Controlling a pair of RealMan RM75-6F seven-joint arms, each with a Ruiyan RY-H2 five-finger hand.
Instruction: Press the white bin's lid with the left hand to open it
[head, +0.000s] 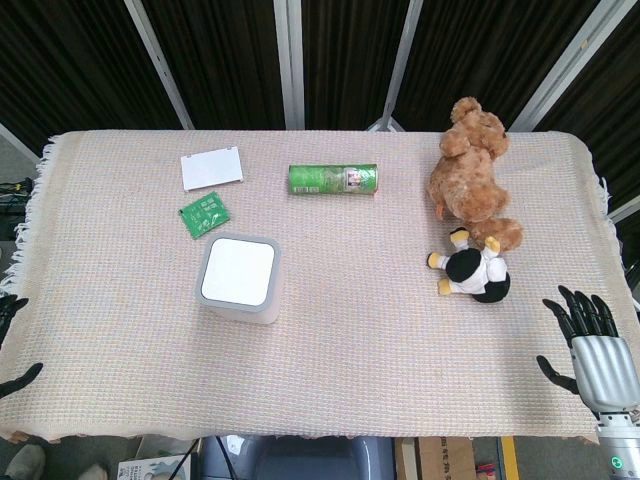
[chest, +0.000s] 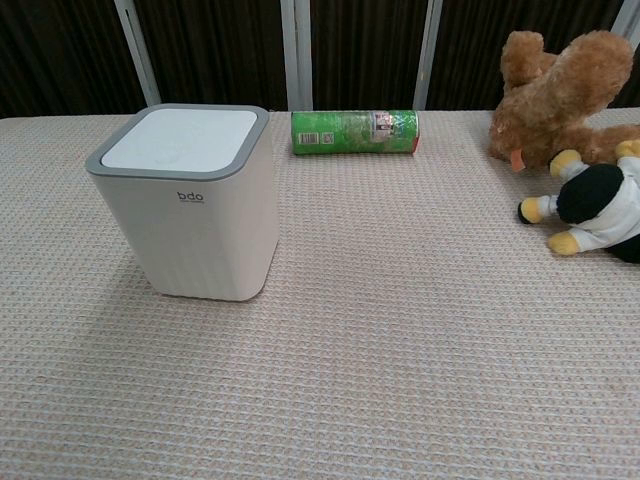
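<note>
The white bin (head: 238, 280) stands left of the table's middle, its flat white lid (head: 238, 270) down inside a grey rim. From the chest view the bin (chest: 190, 205) is at the left with the lid (chest: 182, 138) level on top. My left hand (head: 8, 345) shows only as dark fingertips at the left frame edge, far left of the bin, holding nothing. At the lower right corner my right hand (head: 590, 345) hovers above the table near its right edge, fingers spread, empty. Neither hand appears in the chest view.
A green can (head: 333, 179) lies on its side behind the bin. A white card (head: 212, 167) and a green packet (head: 205, 214) sit at the back left. A brown teddy bear (head: 470, 175) and a black-and-white plush (head: 475, 272) lie at the right.
</note>
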